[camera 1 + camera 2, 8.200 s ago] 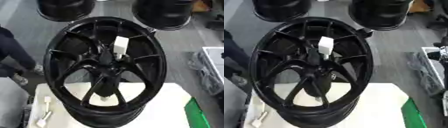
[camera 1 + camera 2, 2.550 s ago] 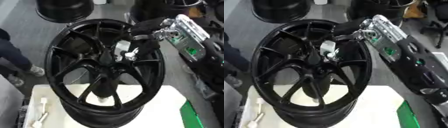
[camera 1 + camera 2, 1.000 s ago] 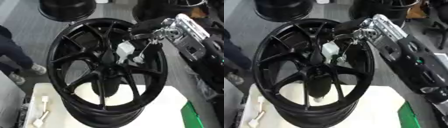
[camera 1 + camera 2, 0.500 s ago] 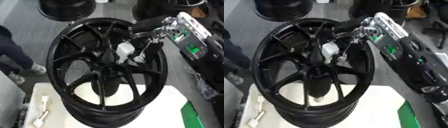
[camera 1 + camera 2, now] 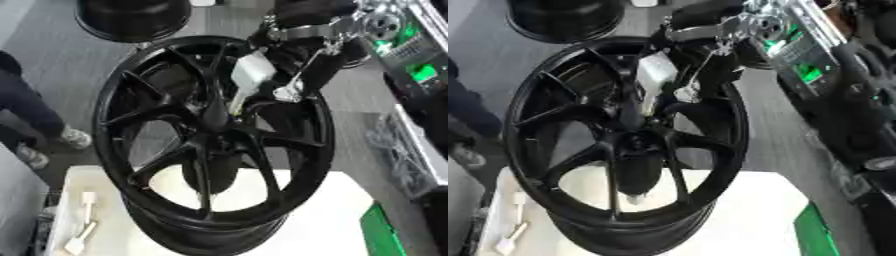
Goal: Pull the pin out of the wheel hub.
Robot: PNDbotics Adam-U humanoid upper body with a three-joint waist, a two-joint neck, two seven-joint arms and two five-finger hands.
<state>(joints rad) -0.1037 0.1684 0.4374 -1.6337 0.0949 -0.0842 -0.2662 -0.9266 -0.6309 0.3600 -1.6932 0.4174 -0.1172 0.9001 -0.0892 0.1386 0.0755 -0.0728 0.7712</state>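
Note:
A black multi-spoke wheel hub (image 5: 210, 145) lies face up on the white table (image 5: 324, 210). A white pin (image 5: 249, 75) with a broad head slants above the hub's centre, its thin end pointing down at the middle bore. Whether the tip still sits in the bore I cannot tell. My right hand (image 5: 302, 50) reaches in from the upper right, black fingers curled round the pin's head. The hand covers part of the wheel's upper right rim. My left hand shows in neither view.
Other black wheels (image 5: 131, 17) stand on the floor behind. A person's legs (image 5: 26, 110) are at the left edge. Two white pins (image 5: 83, 220) lie on the table's left side. A green object (image 5: 381, 235) sits at the lower right.
Since the earliest frame my right hand has come in and closed on the pin. Over the last second the pin's head has risen away from the hub's centre. The camera has shifted too.

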